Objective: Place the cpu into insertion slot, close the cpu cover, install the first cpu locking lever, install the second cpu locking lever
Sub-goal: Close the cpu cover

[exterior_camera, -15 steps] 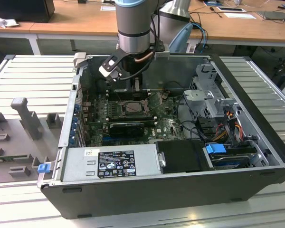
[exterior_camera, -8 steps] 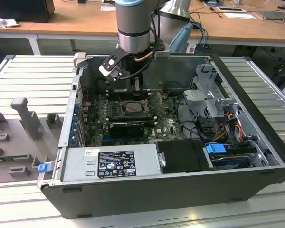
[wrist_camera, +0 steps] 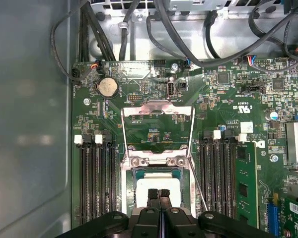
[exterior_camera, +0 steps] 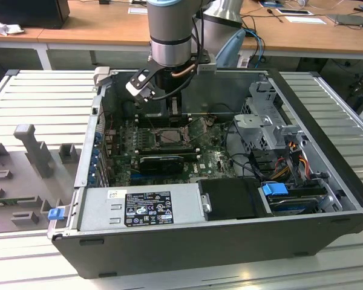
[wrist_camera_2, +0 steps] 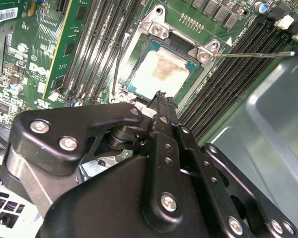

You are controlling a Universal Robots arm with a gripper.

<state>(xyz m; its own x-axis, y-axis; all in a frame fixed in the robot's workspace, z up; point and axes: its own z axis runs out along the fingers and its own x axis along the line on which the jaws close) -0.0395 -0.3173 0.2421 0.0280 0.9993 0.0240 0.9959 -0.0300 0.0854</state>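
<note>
My black gripper (wrist_camera: 159,194), squeezed closed w/ nothing in it, hangs just over the small pale square cpu (wrist_camera_2: 161,74) lying in its dark silver-rimmed insertion slot (wrist_camera_2: 156,30), w/ the thin silver cpu cover (wrist_camera: 157,110) flipped up.

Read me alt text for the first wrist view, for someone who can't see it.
The cpu sits in the insertion slot of a green motherboard, with the shut tool over it. The cpu cover is swung open, with memory slots on either side.

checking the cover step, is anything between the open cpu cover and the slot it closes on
Only the gripper: shut, it hangs over the cpu, seated in the insertion slot, in the path of the open cpu cover.
</note>
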